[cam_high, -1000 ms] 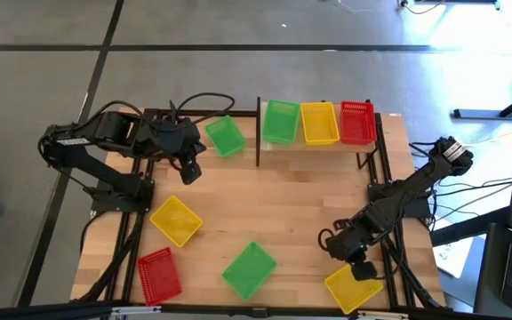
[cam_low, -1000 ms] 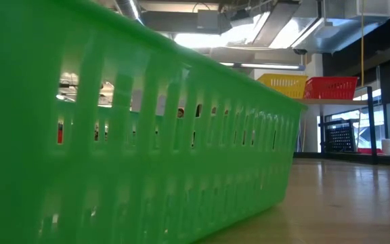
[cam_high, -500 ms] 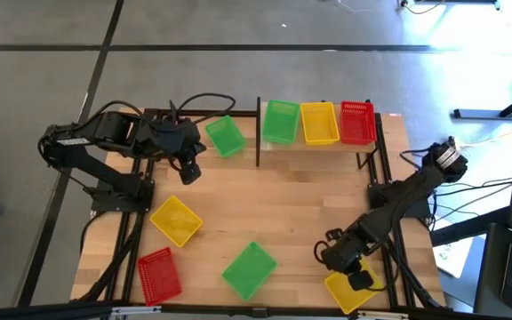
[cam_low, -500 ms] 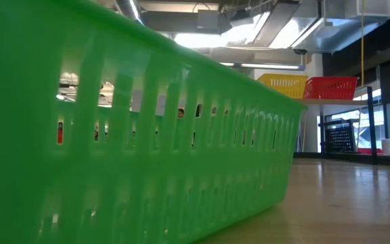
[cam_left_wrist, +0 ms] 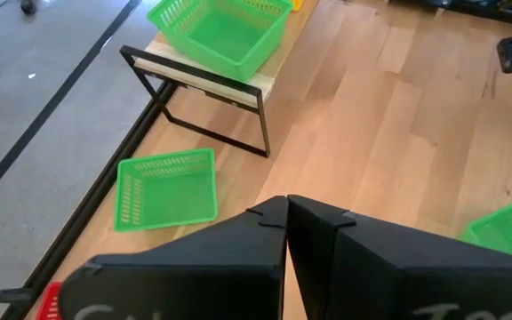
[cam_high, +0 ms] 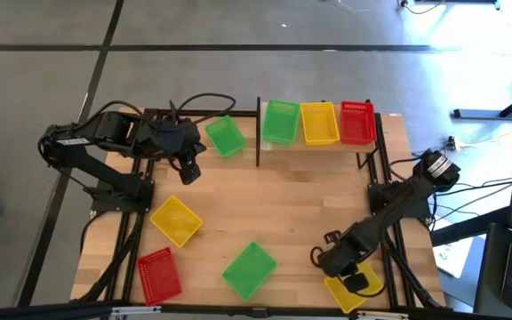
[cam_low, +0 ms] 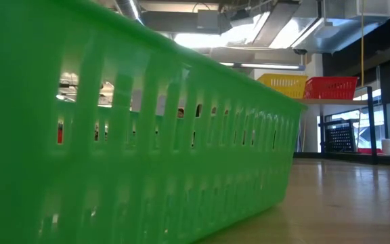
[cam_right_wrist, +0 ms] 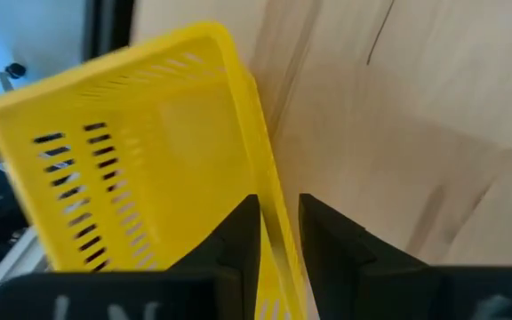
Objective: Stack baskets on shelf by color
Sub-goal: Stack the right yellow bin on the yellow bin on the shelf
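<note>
Yellow plastic mesh basket (cam_right_wrist: 140,151) sits at five o'clock on the wooden table (cam_high: 300,204). Our right gripper (cam_right_wrist: 278,236) fingers straddle its wall, slightly apart; we might tip it. Our left gripper (cam_left_wrist: 287,213) waits pinched shut at ten o'clock.

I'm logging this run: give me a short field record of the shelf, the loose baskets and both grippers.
shelf: holds a green basket, a yellow basket and a red basket, side by side
loose on table: small green basket, yellow basket by left arm, red basket at front, large-looking green basket at front, yellow basket at front right
left gripper: shut, empty, above the table near the small green basket
right gripper: fingers either side of the front-right yellow basket's wall
</note>
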You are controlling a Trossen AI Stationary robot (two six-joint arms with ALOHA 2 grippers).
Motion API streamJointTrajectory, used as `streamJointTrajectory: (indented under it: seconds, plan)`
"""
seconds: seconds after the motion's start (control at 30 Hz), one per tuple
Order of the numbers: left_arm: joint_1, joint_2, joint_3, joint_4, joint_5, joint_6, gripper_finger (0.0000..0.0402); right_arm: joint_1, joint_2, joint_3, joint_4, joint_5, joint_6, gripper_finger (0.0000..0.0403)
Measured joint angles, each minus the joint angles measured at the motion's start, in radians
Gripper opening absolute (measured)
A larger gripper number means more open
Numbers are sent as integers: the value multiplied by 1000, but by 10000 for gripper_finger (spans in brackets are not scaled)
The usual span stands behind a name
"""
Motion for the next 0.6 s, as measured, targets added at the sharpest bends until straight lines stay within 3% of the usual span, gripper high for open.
streamJointTrajectory:
  seconds: [0.2, 0.37, 0.6]
  plan:
    - [0, 0, 0, 0, 0, 0, 1, 0, 56, 0, 1, 0, 5, 71]
    - [0, 0, 0, 0, 0, 0, 1, -10, 59, 0, -1, -16, 53, 9]
    - [0, 0, 0, 0, 0, 0, 1, -85, 26, 56, -88, -105, 184, 2]
